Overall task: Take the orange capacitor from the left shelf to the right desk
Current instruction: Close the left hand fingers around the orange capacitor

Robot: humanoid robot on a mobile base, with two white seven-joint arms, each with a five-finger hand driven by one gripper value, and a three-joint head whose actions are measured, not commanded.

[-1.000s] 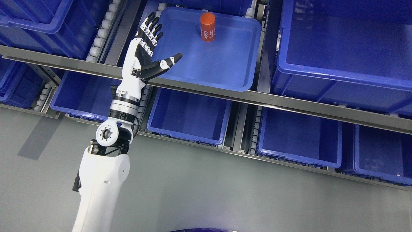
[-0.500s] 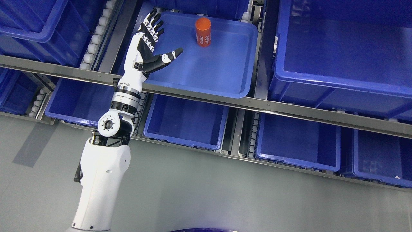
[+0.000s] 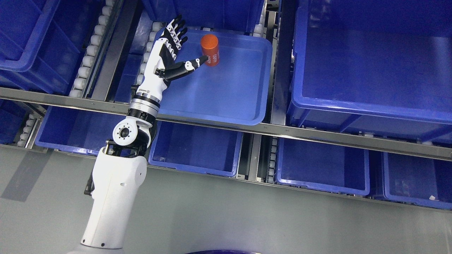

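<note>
1 orange capacitor (image 3: 209,49) stands upright in a blue tray (image 3: 229,113) on the shelf as the left hand (image 3: 168,58), fingers apart, has closed in, thumb now at its side, ready to grip.

My left hand (image 3: 168,60) is white with black fingers (image 3: 180,31) banded in white. The capacitor (image 3: 209,49) is orange with white print. The tray (image 3: 247,116) and bins (image 3: 353,106) are blue, the shelf rail (image 3: 317,132) grey metal, the floor (image 3: 247,218) grey.

bare tray floor (image 3: 226,88) around capacitor (image 3: 209,49)
</note>
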